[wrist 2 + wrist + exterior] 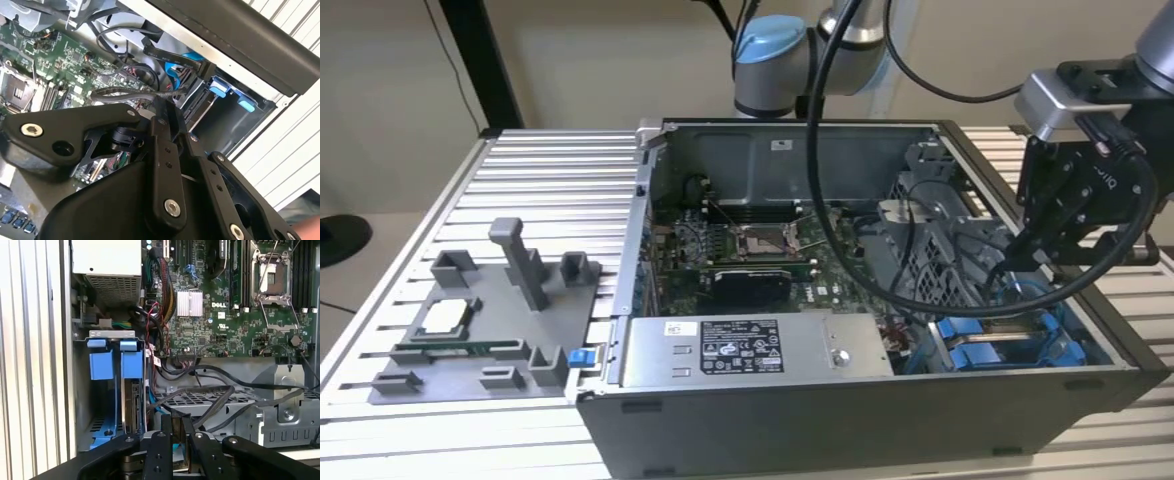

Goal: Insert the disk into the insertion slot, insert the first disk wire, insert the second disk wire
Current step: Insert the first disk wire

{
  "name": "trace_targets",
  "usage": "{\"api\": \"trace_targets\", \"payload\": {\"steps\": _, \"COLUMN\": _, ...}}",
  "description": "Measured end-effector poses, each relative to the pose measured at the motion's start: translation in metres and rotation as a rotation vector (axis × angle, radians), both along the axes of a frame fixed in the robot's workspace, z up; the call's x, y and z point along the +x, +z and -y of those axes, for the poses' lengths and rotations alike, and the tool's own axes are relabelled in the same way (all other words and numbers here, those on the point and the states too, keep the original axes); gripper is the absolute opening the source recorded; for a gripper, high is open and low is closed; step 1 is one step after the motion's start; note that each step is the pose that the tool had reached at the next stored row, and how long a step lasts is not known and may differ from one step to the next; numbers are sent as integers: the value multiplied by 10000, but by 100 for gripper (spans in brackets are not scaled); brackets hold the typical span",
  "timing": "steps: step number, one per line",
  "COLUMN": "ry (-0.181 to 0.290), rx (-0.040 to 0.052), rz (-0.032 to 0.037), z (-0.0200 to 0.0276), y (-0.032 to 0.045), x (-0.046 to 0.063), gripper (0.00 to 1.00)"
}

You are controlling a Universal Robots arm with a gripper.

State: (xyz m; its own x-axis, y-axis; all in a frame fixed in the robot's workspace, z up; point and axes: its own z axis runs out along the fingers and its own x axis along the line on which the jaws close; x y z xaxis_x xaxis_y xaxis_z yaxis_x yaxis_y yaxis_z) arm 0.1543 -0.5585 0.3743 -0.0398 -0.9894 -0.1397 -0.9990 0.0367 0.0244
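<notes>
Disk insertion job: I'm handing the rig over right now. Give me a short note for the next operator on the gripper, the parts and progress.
Gripper: above the open case, over the grey drive cage and loose black cables. Whether it holds anything cannot be told.
Insertion slot: close by the gripper at the case corner, with blue tabs at its mouth.
Disk: a blue carrier front sits in the slot, so it looks inserted. The drive body itself is not clear.
Wires: no plugged connector can be confirmed, so treat both as open.
</notes>
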Motion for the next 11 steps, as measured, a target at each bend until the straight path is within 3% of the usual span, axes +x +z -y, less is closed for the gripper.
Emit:
{"api": "trace_targets", "payload": {"steps": 8, "ry": 1, "rx": -4, "rz": 0, "z": 0, "y": -2, "x": 2, "gripper": 0}}
{"api": "trace_targets", "payload": {"steps": 11, "ry": 2, "rx": -62, "rz": -51, "z": 0, "y": -8, "x": 3, "gripper": 0}}
